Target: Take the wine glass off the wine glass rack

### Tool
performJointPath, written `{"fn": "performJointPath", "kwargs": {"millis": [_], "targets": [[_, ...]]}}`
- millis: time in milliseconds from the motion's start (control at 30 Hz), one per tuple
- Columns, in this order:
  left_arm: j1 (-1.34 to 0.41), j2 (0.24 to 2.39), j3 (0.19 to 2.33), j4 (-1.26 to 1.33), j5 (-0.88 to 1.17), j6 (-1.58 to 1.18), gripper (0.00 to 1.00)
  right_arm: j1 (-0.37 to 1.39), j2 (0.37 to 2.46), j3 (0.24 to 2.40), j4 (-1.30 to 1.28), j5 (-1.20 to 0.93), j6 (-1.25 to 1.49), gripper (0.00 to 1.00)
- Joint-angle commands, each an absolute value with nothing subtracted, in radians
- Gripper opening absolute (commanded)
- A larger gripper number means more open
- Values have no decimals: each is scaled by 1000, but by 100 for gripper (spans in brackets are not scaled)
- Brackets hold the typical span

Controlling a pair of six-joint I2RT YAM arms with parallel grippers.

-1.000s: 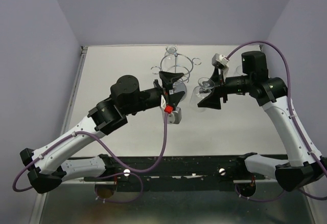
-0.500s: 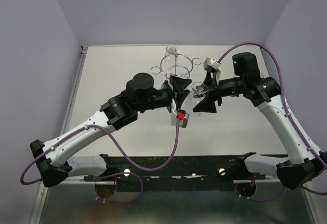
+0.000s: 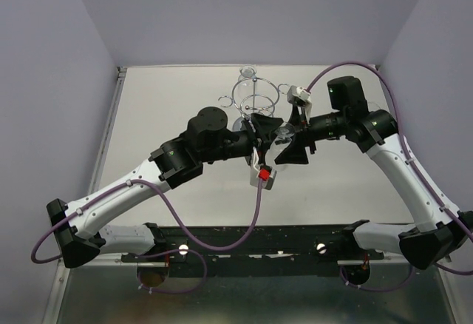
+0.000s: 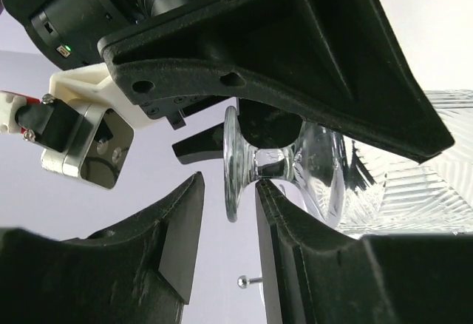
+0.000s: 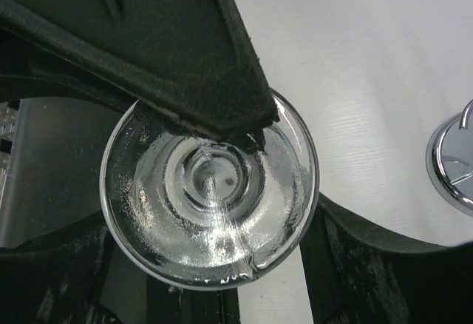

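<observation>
Gripping the wine glass (image 5: 211, 194) by its bowl, the right gripper (image 3: 291, 140) has its fingers closed on it, and the left wrist view shows one black finger lying across the bowl, beyond the round foot and stem. The glass is off the wine glass rack (image 3: 255, 103), held above the table (image 3: 162, 124) just to the near right of the rack's ring, where the two arms meet. The right wrist view looks straight onto the flat face of the foot, while the left wrist view sees the foot edge-on with the stem and the cut-pattern bowl beyond it. The left gripper (image 4: 228, 185) is open, its two fingers spread on either side of the foot's rim; whether they touch it cannot be told. The rack stands upright at the far middle of the table, with a second clear glass (image 3: 247, 72) at its far side
</observation>
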State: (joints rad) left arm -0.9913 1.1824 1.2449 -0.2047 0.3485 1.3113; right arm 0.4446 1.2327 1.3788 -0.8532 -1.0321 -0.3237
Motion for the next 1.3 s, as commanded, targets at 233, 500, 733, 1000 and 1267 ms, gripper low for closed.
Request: {"fn": "performJointPath", "kwargs": {"millis": [233,500,733,1000,1267], "targets": [[-1009,1200,1255,-158,339,1336,25,474,1249,1405,-808,-1026,-308,1],[-1009,1184,1224,-109,299,1310,0,474,1250,1407,-795,-991,-311,65],[-1009,1111,1198,-141,163,1175,0,472,1212,1468,-867,-907,-474,100],[-911,959,1143,-304,80,679,0,471,1077,1378,-677,-648,-433,100],[-608,894,1008,-450,467,123,0,472,1008,1243,-500,-443,-480,83]]}}
